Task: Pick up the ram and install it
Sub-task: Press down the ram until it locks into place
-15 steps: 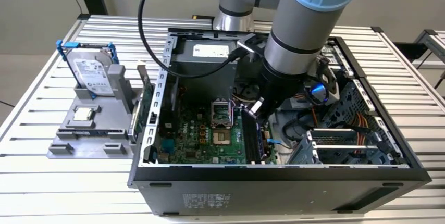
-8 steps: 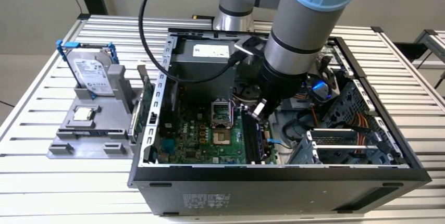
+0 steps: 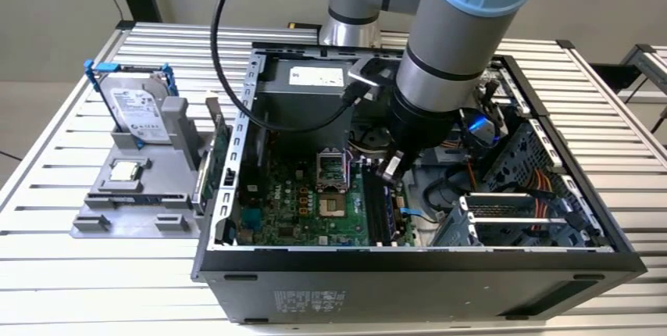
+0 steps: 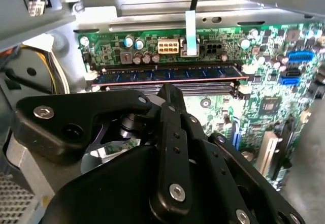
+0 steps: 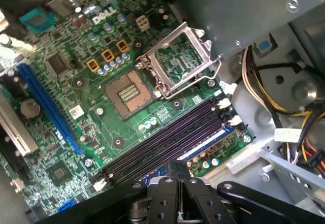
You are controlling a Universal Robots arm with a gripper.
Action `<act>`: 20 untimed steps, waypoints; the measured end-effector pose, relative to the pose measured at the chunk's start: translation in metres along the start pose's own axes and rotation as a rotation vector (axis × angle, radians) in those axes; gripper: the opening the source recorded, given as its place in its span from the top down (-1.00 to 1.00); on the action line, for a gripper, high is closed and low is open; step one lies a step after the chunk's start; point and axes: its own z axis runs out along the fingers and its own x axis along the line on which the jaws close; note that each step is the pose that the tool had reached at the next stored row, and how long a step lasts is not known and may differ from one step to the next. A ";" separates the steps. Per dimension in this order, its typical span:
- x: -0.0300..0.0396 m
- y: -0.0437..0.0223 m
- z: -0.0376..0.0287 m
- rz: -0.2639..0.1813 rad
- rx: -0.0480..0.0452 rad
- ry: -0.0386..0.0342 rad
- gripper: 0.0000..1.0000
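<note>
The ram [image 4: 167,74], a thin blue-green stick with dark chips, lies along the outermost of the motherboard's long black slots [image 5: 167,137], level with it and between the white end clips. A blue strip of the ram [image 5: 210,144] shows beside the empty slots. My gripper [image 5: 179,167] hangs inside the open computer case [image 3: 417,262], directly over the middle of the ram. Its black fingers [image 4: 170,94] are pressed together with nothing between them, the tips at or just above the stick's top edge. In the exterior view the gripper [image 3: 390,170] is low over the slots.
The open CPU socket [image 5: 177,64] lies beside the slots. A metal drive cage [image 3: 511,211] and bundled cables [image 5: 269,82] crowd the exterior view's right. Outside the case, a grey stand [image 3: 130,195] holds a silver hard drive [image 3: 136,109] and a green card [image 3: 214,156].
</note>
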 end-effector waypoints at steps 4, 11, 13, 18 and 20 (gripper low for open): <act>0.0000 -0.0001 0.0001 -0.063 -0.0009 0.0024 1.00; -0.0001 -0.0002 0.0003 -0.177 -0.0023 0.0057 1.00; -0.0002 -0.0004 0.0004 -0.204 -0.0029 0.0065 1.00; -0.0005 -0.0008 0.0004 -0.273 -0.0044 0.0086 1.00; -0.0007 -0.0012 0.0005 -0.349 -0.0062 0.0103 1.00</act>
